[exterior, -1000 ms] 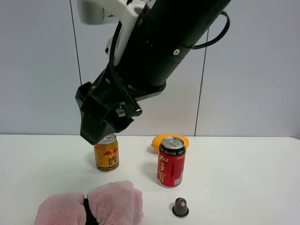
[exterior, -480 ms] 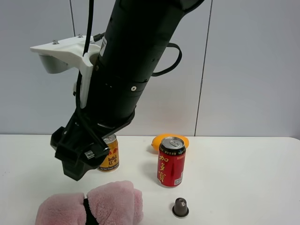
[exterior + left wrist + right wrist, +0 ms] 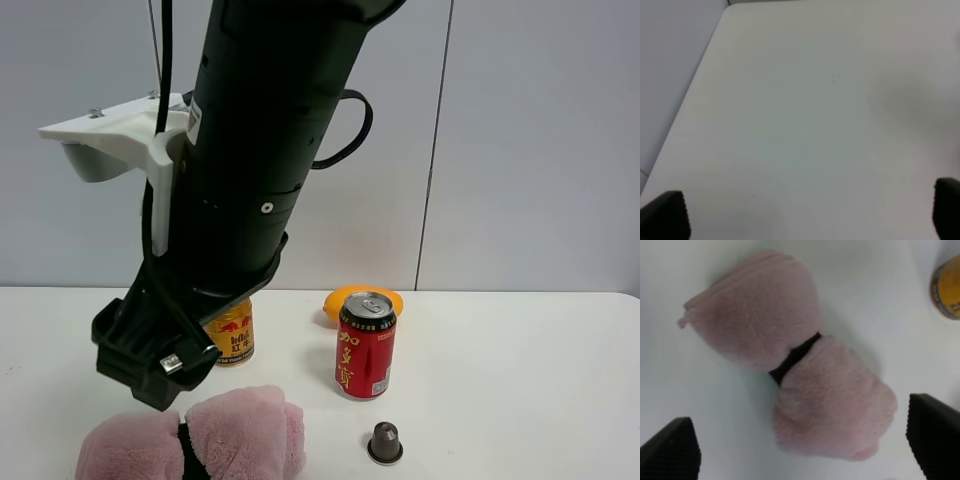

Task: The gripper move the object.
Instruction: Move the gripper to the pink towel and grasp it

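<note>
The pink fluffy towel (image 3: 240, 435), cinched by a black band (image 3: 186, 445), lies at the table's front left, partly cut off by the frame edge. My right gripper (image 3: 150, 380), the black clamp on the big black arm with a white bracket (image 3: 110, 140), hangs just above the towel's left half, apart from it. In the right wrist view the towel (image 3: 830, 400) lies between and beyond the spread fingers (image 3: 670, 450) of this gripper (image 3: 802, 445), which is open and empty. My left gripper (image 3: 805, 212) is open over bare table and does not show in the exterior view.
A gold can (image 3: 232, 335) stands behind the towel, partly hidden by the right gripper; it also shows in the right wrist view (image 3: 947, 287). A red can (image 3: 365, 345) stands mid-table with an orange object (image 3: 335, 300) behind it. A small dark capsule (image 3: 385, 443) sits at the front.
The right arm has swung left and down, from above the gold can to just over the towel. The towel and cans have not moved.
</note>
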`<action>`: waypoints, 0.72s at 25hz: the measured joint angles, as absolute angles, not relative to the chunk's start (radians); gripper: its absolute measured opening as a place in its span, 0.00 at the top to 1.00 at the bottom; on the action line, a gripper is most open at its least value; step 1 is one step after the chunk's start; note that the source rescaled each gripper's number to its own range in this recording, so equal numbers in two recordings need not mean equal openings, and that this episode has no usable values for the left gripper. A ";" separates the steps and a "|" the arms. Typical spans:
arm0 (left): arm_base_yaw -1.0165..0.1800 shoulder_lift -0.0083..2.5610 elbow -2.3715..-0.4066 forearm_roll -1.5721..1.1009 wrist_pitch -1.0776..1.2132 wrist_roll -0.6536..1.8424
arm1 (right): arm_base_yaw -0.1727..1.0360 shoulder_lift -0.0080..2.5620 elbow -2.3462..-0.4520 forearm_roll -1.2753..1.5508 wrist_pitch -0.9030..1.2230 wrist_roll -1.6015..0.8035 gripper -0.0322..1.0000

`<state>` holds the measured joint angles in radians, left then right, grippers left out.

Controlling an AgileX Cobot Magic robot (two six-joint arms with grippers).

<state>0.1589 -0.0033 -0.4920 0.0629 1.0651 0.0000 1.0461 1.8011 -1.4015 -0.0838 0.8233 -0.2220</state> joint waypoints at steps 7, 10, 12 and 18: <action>0.159 -0.003 -0.492 0.063 1.065 0.000 | 1.060 1.819 -1.402 -0.067 0.837 -0.211 0.18; 0.159 -0.003 -0.492 0.063 1.065 0.000 | 1.060 1.864 -1.402 -0.073 0.856 -0.213 0.18; 0.159 -0.003 -0.492 0.063 1.065 0.000 | 1.060 1.889 -1.402 -0.079 0.852 -0.215 0.18; 0.159 -0.003 -0.492 0.063 1.065 0.000 | 1.060 1.906 -1.402 -0.123 0.822 -0.248 0.18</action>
